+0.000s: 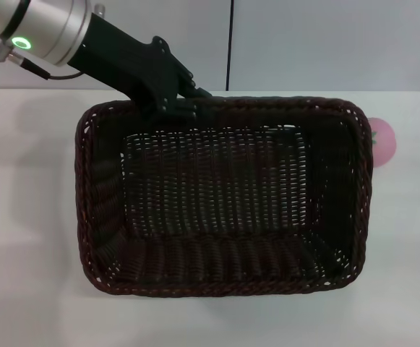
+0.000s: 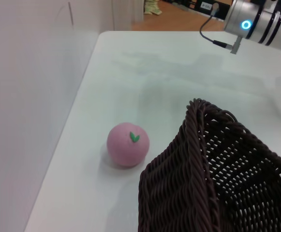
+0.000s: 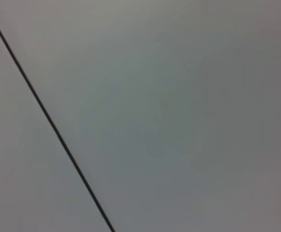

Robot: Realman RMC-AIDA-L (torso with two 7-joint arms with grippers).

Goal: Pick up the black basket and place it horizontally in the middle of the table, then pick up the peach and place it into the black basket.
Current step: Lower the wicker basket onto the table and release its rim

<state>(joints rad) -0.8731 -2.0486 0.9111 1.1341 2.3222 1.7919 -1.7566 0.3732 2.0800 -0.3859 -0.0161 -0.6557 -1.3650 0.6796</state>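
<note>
The black basket (image 1: 224, 195) fills the middle of the head view with its long side across, over the white table (image 1: 22, 217). My left gripper (image 1: 183, 103) is shut on the basket's far rim a little left of its middle. The pink peach (image 1: 384, 141) lies on the table just past the basket's right end, partly hidden by the rim. In the left wrist view the peach (image 2: 127, 144) with its green leaf mark sits beside a corner of the basket (image 2: 213, 183), close to it and not touching. My right gripper is out of view.
A white wall with a dark vertical seam (image 1: 230, 43) stands behind the table. In the left wrist view a part of the right arm (image 2: 256, 24) with a blue ring light shows beyond the table (image 2: 155, 72). The right wrist view shows only wall.
</note>
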